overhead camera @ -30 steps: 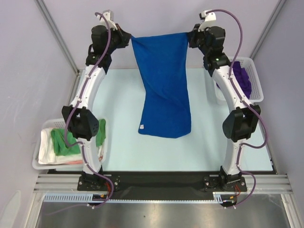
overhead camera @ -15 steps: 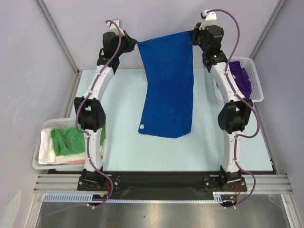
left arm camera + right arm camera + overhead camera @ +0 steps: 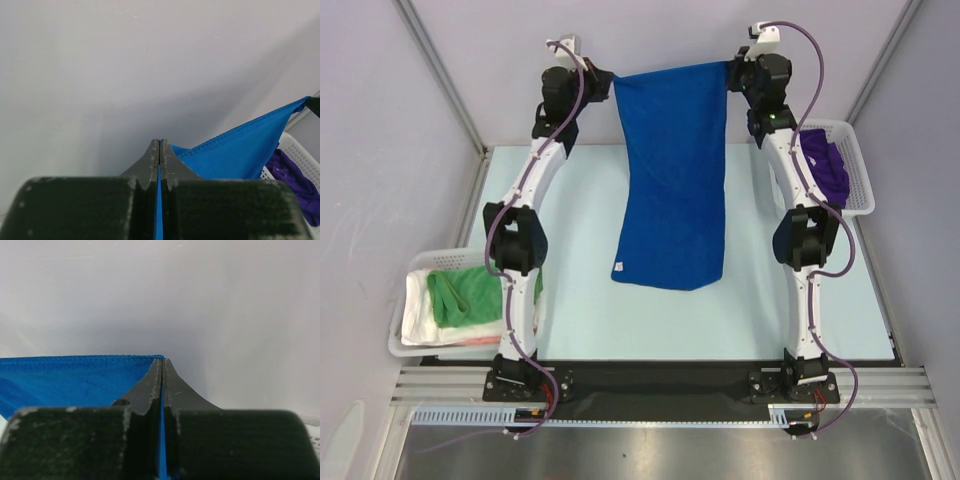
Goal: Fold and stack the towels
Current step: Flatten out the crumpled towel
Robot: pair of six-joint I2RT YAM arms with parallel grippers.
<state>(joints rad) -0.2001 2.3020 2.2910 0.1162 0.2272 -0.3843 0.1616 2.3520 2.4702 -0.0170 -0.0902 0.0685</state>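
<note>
A royal blue towel [image 3: 675,170] hangs stretched between both raised arms at the back of the table, its lower end draped on the table surface. My left gripper [image 3: 608,83] is shut on the towel's upper left corner; blue cloth [image 3: 235,150] shows between its jaws [image 3: 159,144]. My right gripper [image 3: 732,72] is shut on the upper right corner, with the hemmed edge [image 3: 80,375] running off to the left of its jaws [image 3: 160,362]. A green towel [image 3: 455,295] lies on white and pinkish ones in the left basket. A purple towel [image 3: 825,163] fills the right basket.
A white mesh basket [image 3: 408,345] stands at the near left by the left arm's base. Another white mesh basket [image 3: 858,170] sits at the far right [image 3: 300,152]. Grey walls close in the back and sides. The light table surface [image 3: 620,320] lies under the towel.
Both arms have reached further back and straightened, the left gripper shifting right. The blue towel's top edge has risen and pulled tauter; its lower end has stayed on the table.
</note>
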